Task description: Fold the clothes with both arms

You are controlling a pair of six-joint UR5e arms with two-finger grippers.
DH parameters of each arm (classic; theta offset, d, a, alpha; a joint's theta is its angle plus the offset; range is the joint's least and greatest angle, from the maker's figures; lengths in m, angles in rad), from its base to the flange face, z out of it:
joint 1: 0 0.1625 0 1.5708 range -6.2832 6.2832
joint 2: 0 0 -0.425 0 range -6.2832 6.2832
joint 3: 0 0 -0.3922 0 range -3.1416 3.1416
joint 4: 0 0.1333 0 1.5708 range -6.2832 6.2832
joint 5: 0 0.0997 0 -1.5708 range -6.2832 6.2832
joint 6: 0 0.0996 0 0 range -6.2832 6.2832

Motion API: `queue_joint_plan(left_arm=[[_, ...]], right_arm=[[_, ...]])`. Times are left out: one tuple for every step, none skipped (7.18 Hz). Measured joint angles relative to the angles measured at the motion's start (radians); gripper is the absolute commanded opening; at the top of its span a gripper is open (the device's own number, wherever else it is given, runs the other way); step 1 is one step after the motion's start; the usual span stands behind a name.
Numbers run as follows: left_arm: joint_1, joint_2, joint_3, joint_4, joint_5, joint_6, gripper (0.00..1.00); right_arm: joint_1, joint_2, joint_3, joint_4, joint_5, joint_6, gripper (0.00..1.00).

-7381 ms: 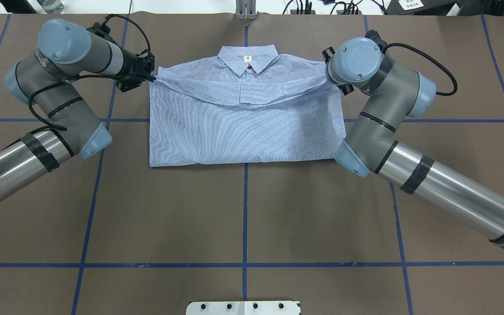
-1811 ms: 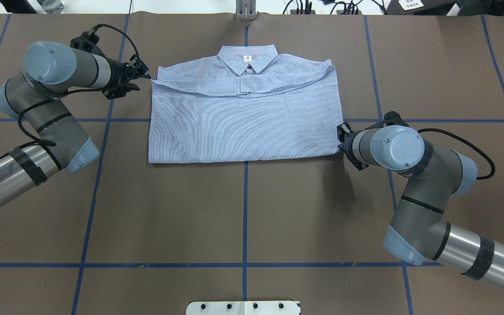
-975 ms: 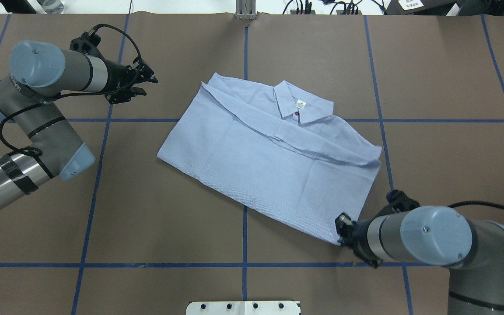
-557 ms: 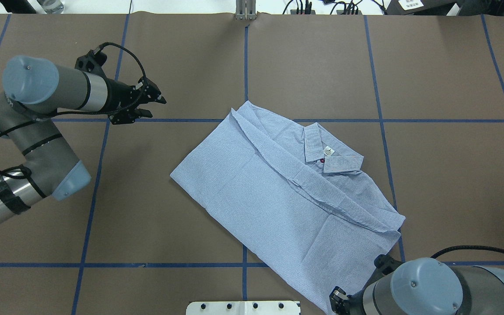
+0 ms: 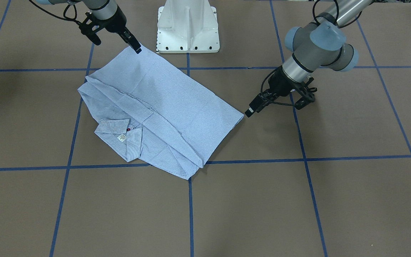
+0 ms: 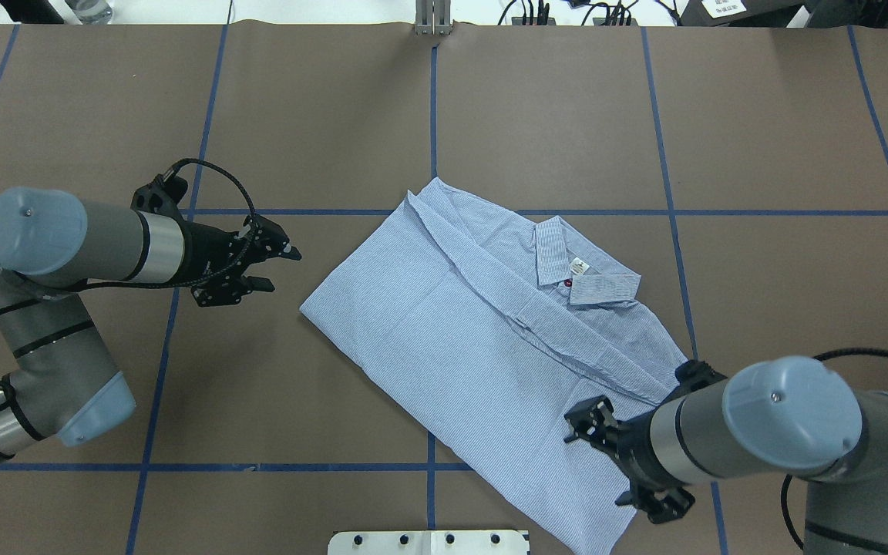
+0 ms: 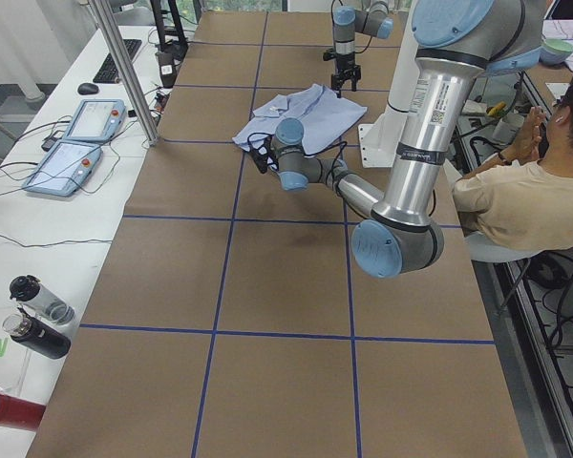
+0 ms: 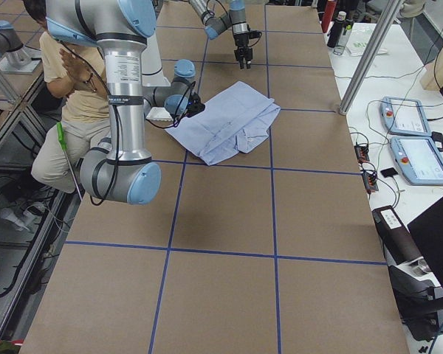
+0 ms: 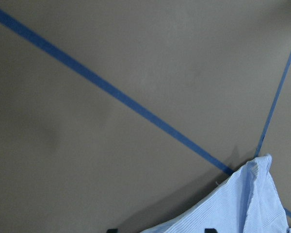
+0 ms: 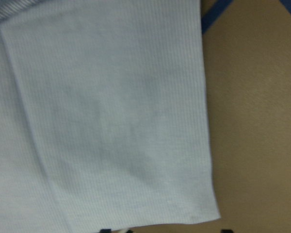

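1. The left gripper had its fingers spread wide and empty, just beside the shirt's nearest corner.
2. The right gripper hung over the shirt corner nearest the table's robot-side edge. Its fingers were parted and gripped nothing.
3. The folded shirt lay flat and askew, from mid-table toward that edge, with its collar upward.
4. The right wrist view showed the right fingertips far apart. The front-facing view showed that corner close to the white base.
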Motion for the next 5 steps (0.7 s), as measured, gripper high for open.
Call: queue_joint_plan(left_arm=[[0.057,-0.004,0.002,0.000,0.055,-0.051,0.68],[0.096,-0.019,0.016,0.002,0.091,-0.073,0.68],[0.115,-0.033,0.033,0.005,0.106,-0.082,0.68],[0.123,-0.040,0.046,0.007,0.117,-0.085,0.68],[0.127,-0.047,0.063,0.008,0.131,-0.085,0.66]], right_arm=[[0.085,0.031,-0.013,0.000,0.004,-0.008,1.00],[0.141,0.054,-0.031,0.000,0.005,-0.017,1.00],[0.169,0.079,-0.059,0.000,0.005,-0.023,1.00],[0.180,0.103,-0.089,-0.001,0.004,-0.025,1.00],[0.186,0.117,-0.109,-0.001,0.005,-0.026,1.00]])
